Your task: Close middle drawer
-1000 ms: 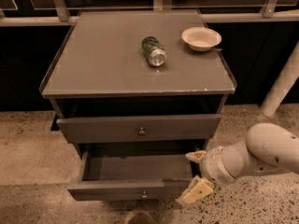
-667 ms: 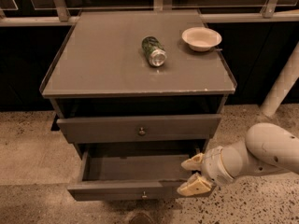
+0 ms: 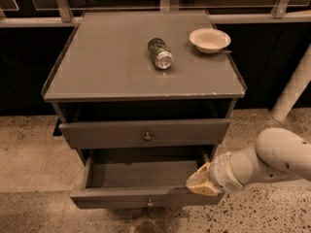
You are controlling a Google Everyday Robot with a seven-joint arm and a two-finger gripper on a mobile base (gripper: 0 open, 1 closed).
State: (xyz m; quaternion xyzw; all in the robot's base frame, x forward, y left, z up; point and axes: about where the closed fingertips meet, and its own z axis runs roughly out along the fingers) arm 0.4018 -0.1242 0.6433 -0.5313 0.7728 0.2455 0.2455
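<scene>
Grey cabinet (image 3: pixel 65 111) fills the middle of the scene, seen from above and in front, standing on a speckled floor (image 3: pixel 29 149). Its flat counter (image 3: pixel 107 62) carries a green can (image 3: pixel 160 53) lying on its side near the centre. A shallow white bowl (image 3: pixel 209 40) sits further right and toward the far edge, apart from the can.

Below the counter, the upper drawer (image 3: pixel 107 134) stands out a little from the cabinet, with a small round knob (image 3: pixel 147 136) at the centre of its front. Under it, the middle drawer (image 3: pixel 116 198) is pulled well out toward the near side. Its bare inside is open to view, and its own small knob (image 3: pixel 149 203) shows on the thin strip of front.

The robot's white arm (image 3: pixel 282 157) reaches in from the right at the near edge of the scene. The end effector (image 3: pixel 198 184) sits at the right end of the middle drawer, its pale tip touching the top edge of the front, just beside the drawer's right corner. The end effector is nearly closed. A white post (image 3: pixel 294 86) leans at the far right, behind the arm.
</scene>
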